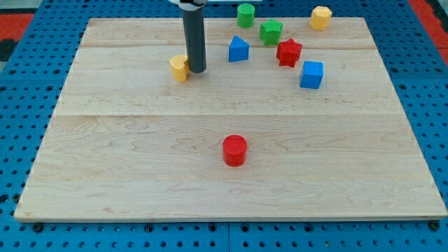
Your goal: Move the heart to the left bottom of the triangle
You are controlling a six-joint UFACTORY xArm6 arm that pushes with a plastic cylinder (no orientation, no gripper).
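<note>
Partly hidden, yellow heart pressed against my tip, left of blue triangle on pale wooden board; no pincer fitted.

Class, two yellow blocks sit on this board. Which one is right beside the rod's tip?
The yellow heart at the view's upper left of centre: my tip stands against its right side. The other yellow block sits far off, by the view's top right edge.

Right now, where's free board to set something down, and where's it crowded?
Free: the whole bottom half around the lone red cylinder, and the left side, left of the yellow heart. Crowded: top right, where the blue triangle, green cylinder, green star, red star, blue cube and yellow hexagon cluster. My tip touches the heart's right side.
</note>
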